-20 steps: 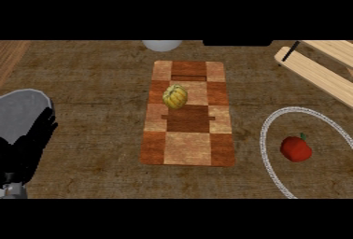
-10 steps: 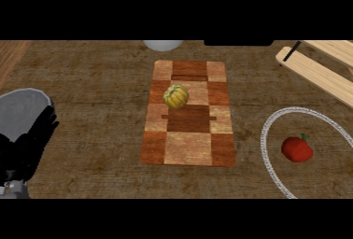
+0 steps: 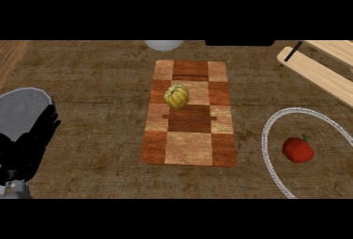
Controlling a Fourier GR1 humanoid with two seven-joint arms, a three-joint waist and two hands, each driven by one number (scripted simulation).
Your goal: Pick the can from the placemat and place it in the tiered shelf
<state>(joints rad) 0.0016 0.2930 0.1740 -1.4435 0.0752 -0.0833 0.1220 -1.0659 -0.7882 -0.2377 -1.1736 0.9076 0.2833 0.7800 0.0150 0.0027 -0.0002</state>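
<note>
Head view, single frame. The counter (image 3: 89, 70) was a dark brown wood-grain surface filling nearly the whole view; a lighter wooden strip showed at the far left corner. A checkered placemat (image 3: 189, 154) in tan and reddish-brown squares lay lengthwise at centre, flat on the counter. The can (image 3: 176, 96), yellow-green and seen from above as a rounded ribbed shape, sat on the far half of the placemat, slightly left of the mat's midline, with no hand touching it. The tiered shelf (image 3: 321, 70), pale wooden slats with a thin black post, occupied the far right corner, well apart from the can. A round plate (image 3: 270, 140) with a pale rim lay at the right, partly cut by the view's edge, and a red bell pepper (image 3: 298, 150) with a small green stem rested inside it. A pale grey rounded object (image 3: 164, 45) showed at the far edge, beyond the placemat; identity not determinable. The left hand (image 3: 31, 144) appeared at the lower left with its grey forearm, fingers extended and relaxed, holding nothing and well apart from the placemat. The right hand did not appear in the view.
</note>
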